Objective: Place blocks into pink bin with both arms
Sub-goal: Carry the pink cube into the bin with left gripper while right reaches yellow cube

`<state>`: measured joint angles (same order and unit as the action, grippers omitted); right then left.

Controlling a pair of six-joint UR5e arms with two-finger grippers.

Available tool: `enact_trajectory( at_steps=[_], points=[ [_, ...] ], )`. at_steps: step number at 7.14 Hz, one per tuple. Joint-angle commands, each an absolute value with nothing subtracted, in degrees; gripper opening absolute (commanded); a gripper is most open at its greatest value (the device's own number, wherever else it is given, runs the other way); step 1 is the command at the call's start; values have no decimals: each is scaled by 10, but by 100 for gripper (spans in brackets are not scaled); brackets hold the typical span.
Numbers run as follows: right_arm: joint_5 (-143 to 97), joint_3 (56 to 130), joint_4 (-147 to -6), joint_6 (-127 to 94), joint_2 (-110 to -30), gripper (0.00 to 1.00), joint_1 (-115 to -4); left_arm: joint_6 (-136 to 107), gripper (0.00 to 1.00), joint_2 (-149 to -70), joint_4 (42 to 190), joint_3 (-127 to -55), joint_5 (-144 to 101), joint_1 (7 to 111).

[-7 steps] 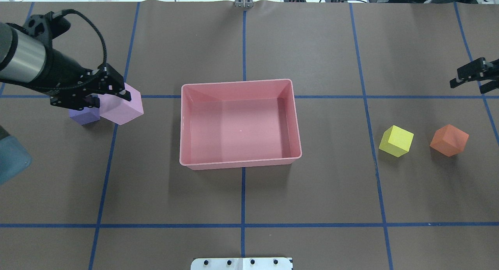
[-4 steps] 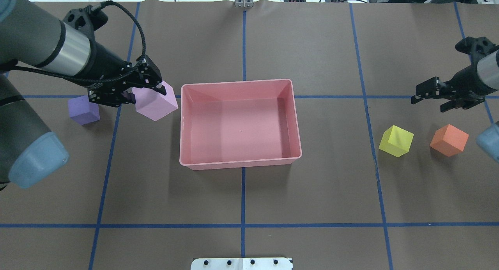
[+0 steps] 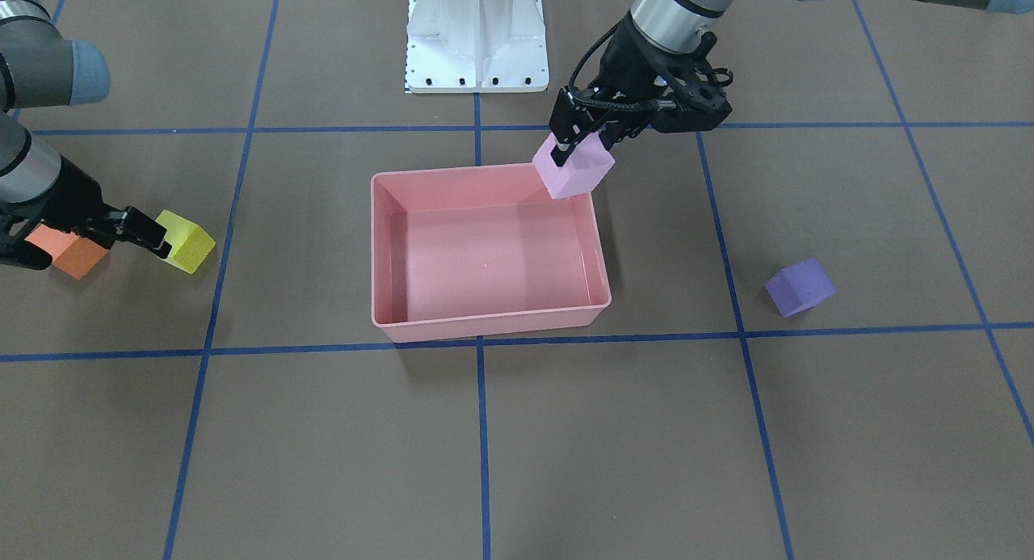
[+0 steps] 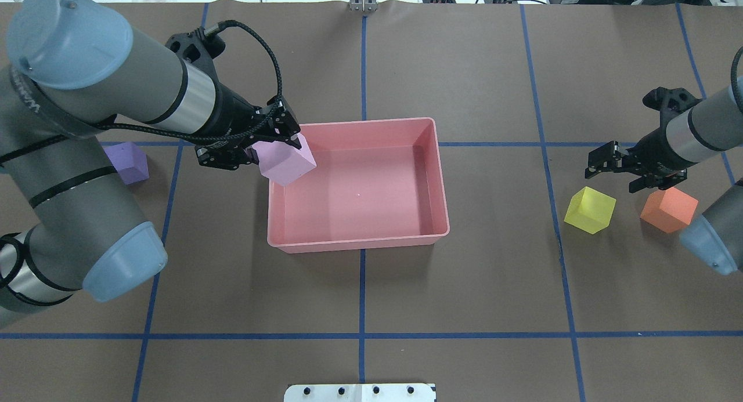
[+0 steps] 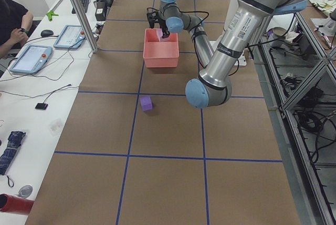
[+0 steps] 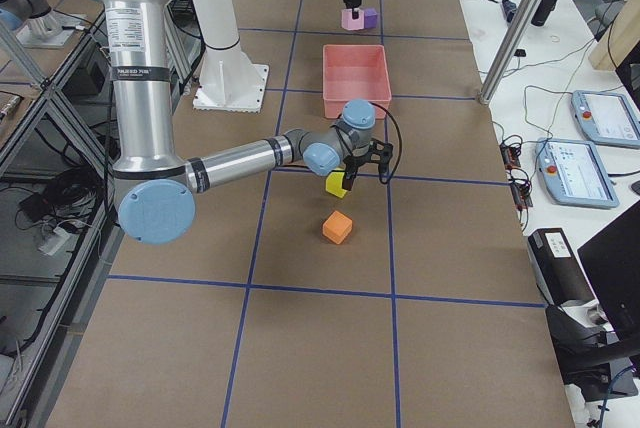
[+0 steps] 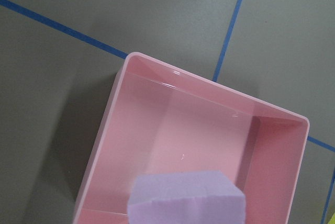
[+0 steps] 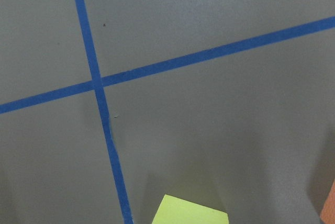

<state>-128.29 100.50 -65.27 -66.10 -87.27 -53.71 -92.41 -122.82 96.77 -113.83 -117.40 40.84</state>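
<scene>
My left gripper (image 4: 277, 140) is shut on the light pink block (image 4: 287, 162) and holds it in the air over the left rim of the pink bin (image 4: 360, 242). The front view shows this block (image 3: 575, 169) above the bin's (image 3: 485, 322) corner, and the left wrist view shows it (image 7: 188, 198) over the bin's floor. The bin holds nothing else. The purple block (image 4: 129, 163) sits on the table left of the bin. My right gripper (image 4: 618, 173) is open, hovering just behind the yellow block (image 4: 590, 210). The orange block (image 4: 668, 209) lies right of the yellow one.
The white pedestal base (image 3: 475, 35) stands at the robot's edge of the table, on the near side of the bin. Blue tape lines (image 4: 362, 332) cross the brown table cover. A side table with tablets (image 5: 31, 57) and a seated operator is beyond the far edge.
My left arm carried the light pink block rightward from beside the purple block to over the bin's left rim. My right arm moved in leftward and down toward the yellow block.
</scene>
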Motion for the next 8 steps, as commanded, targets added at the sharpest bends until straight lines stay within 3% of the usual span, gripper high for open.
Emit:
enact_trajectory(
  at_steps=[1,8],
  points=[
    [-1263,1005,-657,-669,-880,100,-512,-928,0,-1237,968,-1131,-1158,399],
    [-1238,1005,-672,-669,-882,100,-474,-928,0,-1231,969,-1129,-1143,388]
  ],
)
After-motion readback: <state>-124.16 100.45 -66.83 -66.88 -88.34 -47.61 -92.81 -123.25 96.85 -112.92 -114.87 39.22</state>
